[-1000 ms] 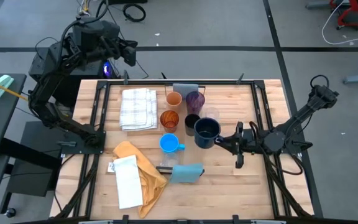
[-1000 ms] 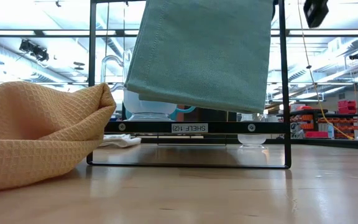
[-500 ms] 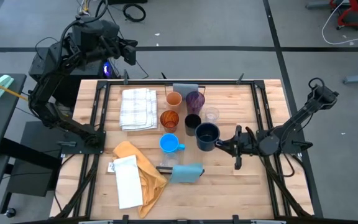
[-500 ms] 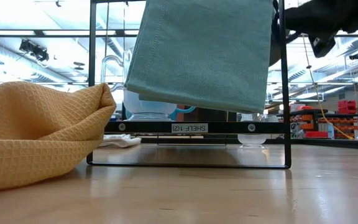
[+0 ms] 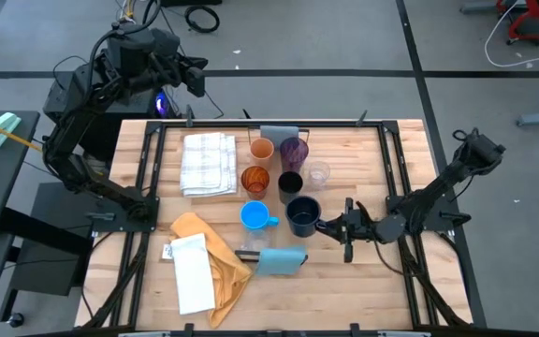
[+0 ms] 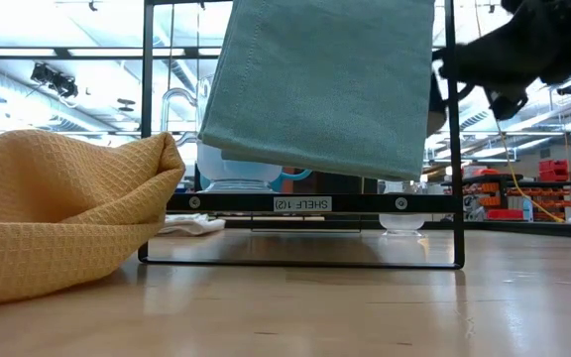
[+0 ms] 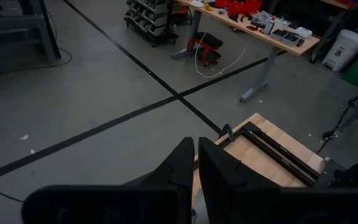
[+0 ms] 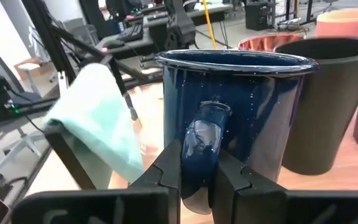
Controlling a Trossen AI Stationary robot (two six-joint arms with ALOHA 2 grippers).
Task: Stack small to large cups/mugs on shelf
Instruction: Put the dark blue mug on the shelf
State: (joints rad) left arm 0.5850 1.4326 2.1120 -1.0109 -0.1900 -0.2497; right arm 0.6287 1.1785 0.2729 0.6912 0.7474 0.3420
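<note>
High view: no nesting is visible yet — the vessels other than the navy mug stand loose and separate in a cluster at mid-table. The orange cup (image 5: 262, 149) and purple translucent cup (image 5: 294, 150) sit at the far side, the amber translucent cup (image 5: 254, 179), black cup (image 5: 290, 182) and clear glass (image 5: 317, 173) just nearer, then the bright blue mug (image 5: 254, 216), and a second clear glass nearest the front edge. The navy mug (image 5: 302, 214) is held in the air just in front of the black cup, apart from it or barely so. A black wire-frame rack (image 5: 279, 253) draped with a pale teal cloth (image 5: 281, 259) sits just in front of the cluster; its label in the low view reads as a shelf tag, and I cannot see anything placed on it. My judgement: the sorting has hardly begun, with every stack still to build and the navy mug the piece in hand. Right gripper (image 5: 333, 225) lies low over the table, reaching in from the right side with the arm stretched nearly flat — in the right wrist view its two dark fingers (image 8: 166, 171) are clamped on the navy mug's handle (image 8: 202, 138), mug upright, black cup close behind it. Left gripper (image 5: 195, 79) is parked high and off the table's far left corner, arm folded back over the floor; in the left wrist view its fingers (image 7: 180, 167) stand close together with only a slim gap, holding nothing. Also on the table: a white checked towel (image 5: 208, 162), a yellow cloth (image 5: 215, 253) and a white packet (image 5: 192, 271), all clear of the cups.
</note>
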